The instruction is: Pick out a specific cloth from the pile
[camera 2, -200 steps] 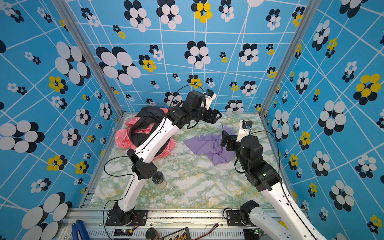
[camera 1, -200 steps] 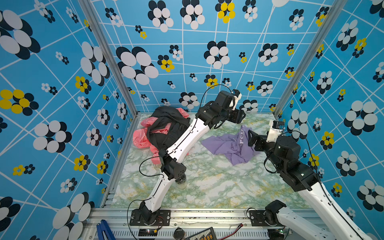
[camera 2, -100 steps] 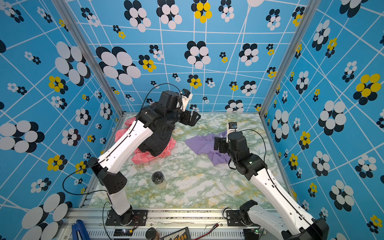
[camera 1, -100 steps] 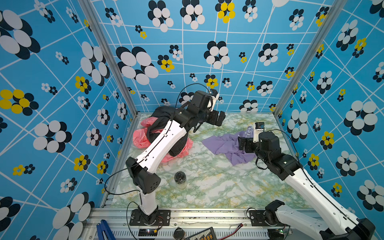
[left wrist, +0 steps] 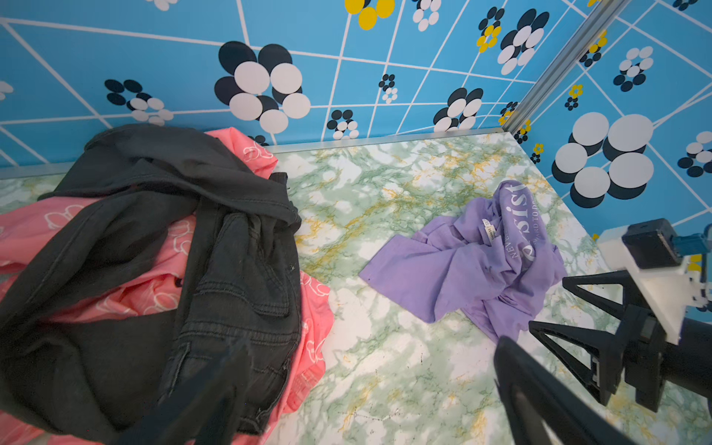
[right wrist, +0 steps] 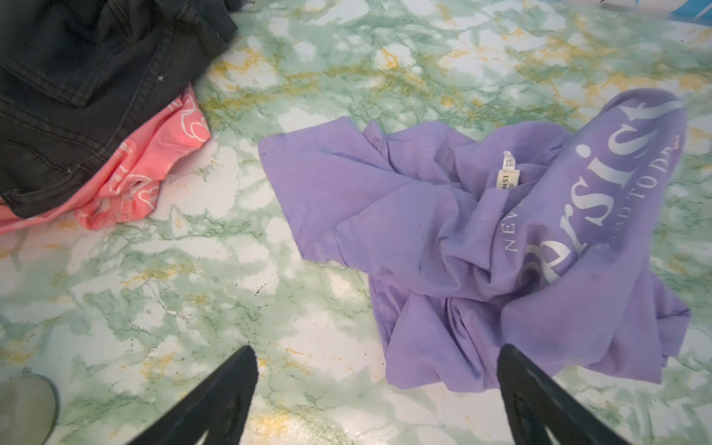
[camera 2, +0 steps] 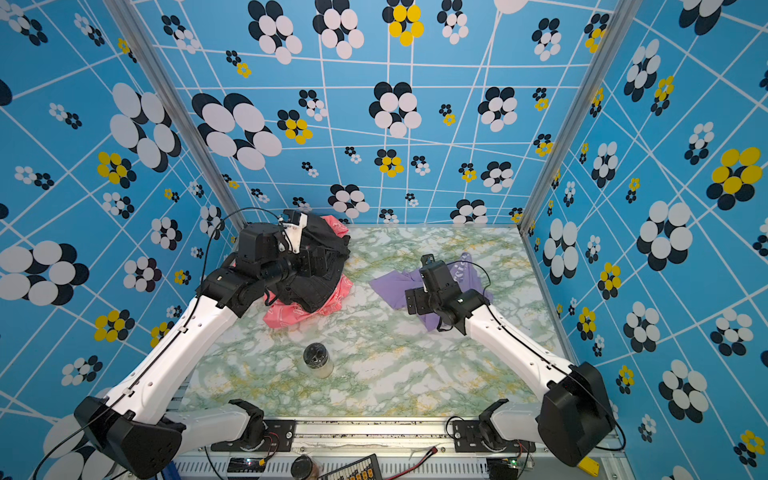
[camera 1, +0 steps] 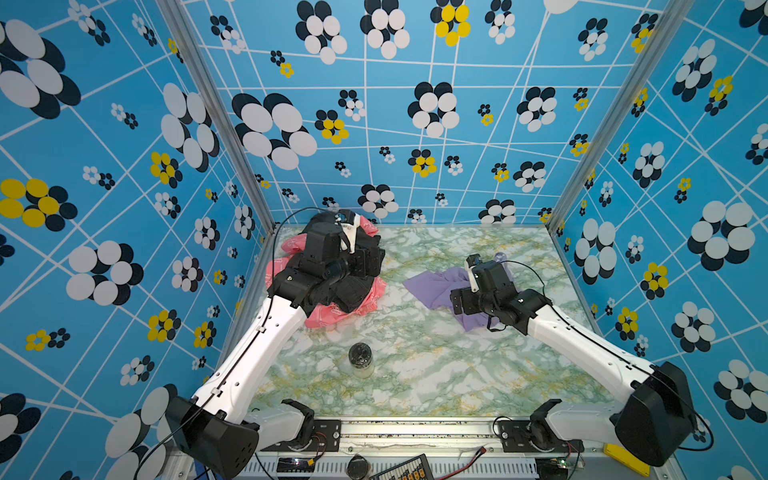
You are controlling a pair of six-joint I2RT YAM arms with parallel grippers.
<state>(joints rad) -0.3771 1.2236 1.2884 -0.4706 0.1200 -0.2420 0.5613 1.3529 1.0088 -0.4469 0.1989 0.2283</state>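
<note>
Here, two robot arms reach over a green-marbled table [camera 1: 415, 374] inside a booth with blue flowered walls.

The left tool [left wrist: 371, 346] is open, its two black fingers spread wide with nothing between them. In both top views it is over the pile [camera 1: 332, 316], a heap of black denim-like fabric lying on coral-pink cloth with white outline print. In the left wrist view the pile is below and to one side of this tool, and bare table lies ahead of it.

The right tool [right wrist: 375, 350] is open too, fingers wide apart and empty. The cloth [right wrist: 462, 239] lies crumpled on the table just ahead of this tool, well apart from the pile, with bare table between them. It is lilac-purple with large white lettering and a small white neck label showing. In the right wrist view one finger of this tool is over the cloth's near edge and its other finger is over bare table. Neither finger touches the fabric.

A small jar [camera 1: 360, 359] with a dark lid stands upright on the table between the two arms, nearer the arms' bases than both tools.
</note>
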